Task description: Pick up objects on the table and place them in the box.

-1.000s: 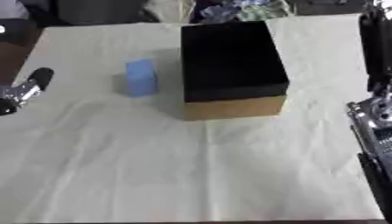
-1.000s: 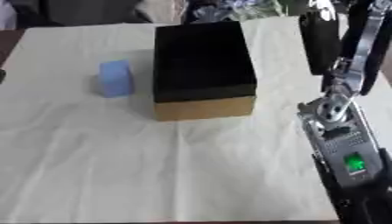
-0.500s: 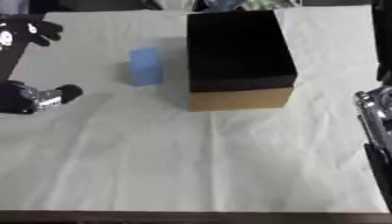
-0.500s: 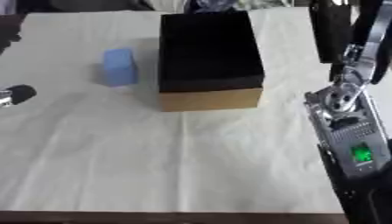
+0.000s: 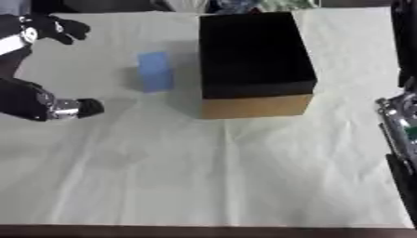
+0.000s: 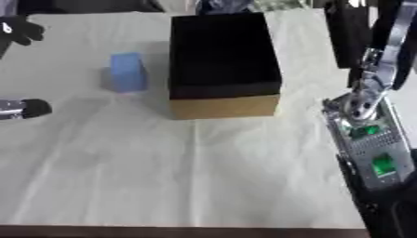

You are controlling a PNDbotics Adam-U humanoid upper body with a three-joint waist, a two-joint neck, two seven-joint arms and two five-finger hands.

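A light blue block (image 5: 154,71) stands on the white cloth, just left of the box (image 5: 254,62), which is black inside with a tan cardboard side. My left hand (image 5: 32,100) comes in from the left edge, open, with its fingers (image 5: 58,27) spread and its thumb (image 5: 81,108) pointing at the block. It is apart from the block and holds nothing. My right arm shows along the right edge; its hand is in the picture.
The white cloth (image 5: 211,176) covers the table down to its dark front edge. Some clutter (image 6: 236,5) lies beyond the far edge, behind the box. The right hand is held high, well to the right of the box.
My left hand has come in from the left edge toward the blue block, with its fingers spread. The camera has shifted a little. Block and box lie as before.
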